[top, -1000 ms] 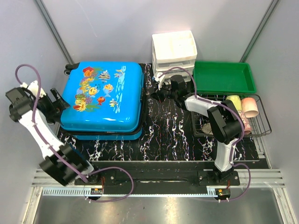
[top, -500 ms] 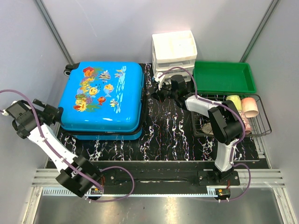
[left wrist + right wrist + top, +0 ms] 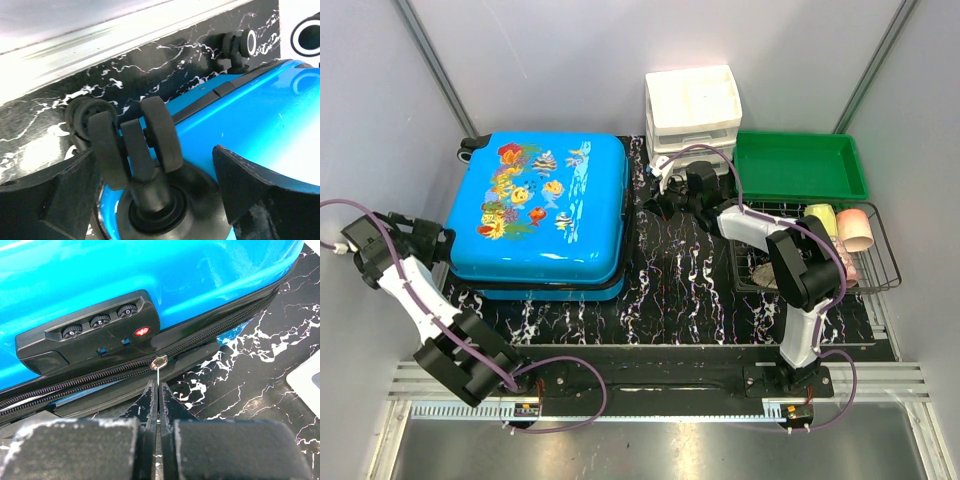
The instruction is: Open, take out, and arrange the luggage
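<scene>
**Zip Pull Pinched as Suitcase Waits to Be Opened**

The right fingers (image 3: pixel 215 450) are seen pressed together on the thin metal zip pull (image 3: pixel 159 365). The pull hangs from the slider just below the combination lock (image 3: pixel 90 332). This grip appears to have been taken so that the zip (image 3: pixel 75 385) can be drawn round the shell.

The left fingers (image 3: pixel 260 185) are spread wide on either side of a black wheel (image 3: pixel 132 145) at the case's near left corner, and nothing is clamped between them. They are judged to have been set there to steady the case against the pull expected from the opposite side.

The blue suitcase (image 3: pixel 545 210) is laid flat on the left of the marbled tabletop (image 3: pixel 680 280), with its printed lid up and not yet unzipped. A white drawer unit (image 3: pixel 692 105) and a green tray (image 3: pixel 800 165) are stood off to its right.

Compared with a second earlier, the left arm has been drawn back and lowered. Its fingers have been brought down the case's left side to the corner wheel. The right arm and the suitcase are found unmoved.
</scene>
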You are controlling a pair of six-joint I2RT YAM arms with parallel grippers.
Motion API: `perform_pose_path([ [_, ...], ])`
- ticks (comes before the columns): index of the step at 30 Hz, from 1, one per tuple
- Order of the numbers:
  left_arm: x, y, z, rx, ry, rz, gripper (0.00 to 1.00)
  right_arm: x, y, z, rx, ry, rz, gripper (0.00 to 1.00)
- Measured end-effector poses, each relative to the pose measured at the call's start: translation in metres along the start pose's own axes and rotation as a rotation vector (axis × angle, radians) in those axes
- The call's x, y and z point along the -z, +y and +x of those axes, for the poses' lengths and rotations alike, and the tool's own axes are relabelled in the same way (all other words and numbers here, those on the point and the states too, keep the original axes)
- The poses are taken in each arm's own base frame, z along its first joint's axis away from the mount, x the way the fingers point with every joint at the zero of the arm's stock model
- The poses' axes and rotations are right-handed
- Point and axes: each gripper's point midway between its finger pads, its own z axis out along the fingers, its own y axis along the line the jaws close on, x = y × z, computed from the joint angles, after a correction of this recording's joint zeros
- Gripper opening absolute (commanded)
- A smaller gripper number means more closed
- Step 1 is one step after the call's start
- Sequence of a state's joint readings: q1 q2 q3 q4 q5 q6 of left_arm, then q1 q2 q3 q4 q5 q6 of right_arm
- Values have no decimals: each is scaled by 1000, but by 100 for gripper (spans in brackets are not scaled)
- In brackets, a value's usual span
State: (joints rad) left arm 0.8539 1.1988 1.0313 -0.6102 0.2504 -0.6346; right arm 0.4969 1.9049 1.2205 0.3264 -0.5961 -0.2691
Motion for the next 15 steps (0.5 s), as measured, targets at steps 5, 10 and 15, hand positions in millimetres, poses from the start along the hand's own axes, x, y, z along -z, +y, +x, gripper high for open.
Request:
perform_pose_path([
  [5,-16,-11,4,15,-11,24,80,0,1,1,-1,2,0,0],
  [10,-28,-16,8,37,-8,28,49,7,4,2,0,7,2,0],
  [15,-31,-24,11,14,8,59,13,18,11,5,3,16,1,0],
])
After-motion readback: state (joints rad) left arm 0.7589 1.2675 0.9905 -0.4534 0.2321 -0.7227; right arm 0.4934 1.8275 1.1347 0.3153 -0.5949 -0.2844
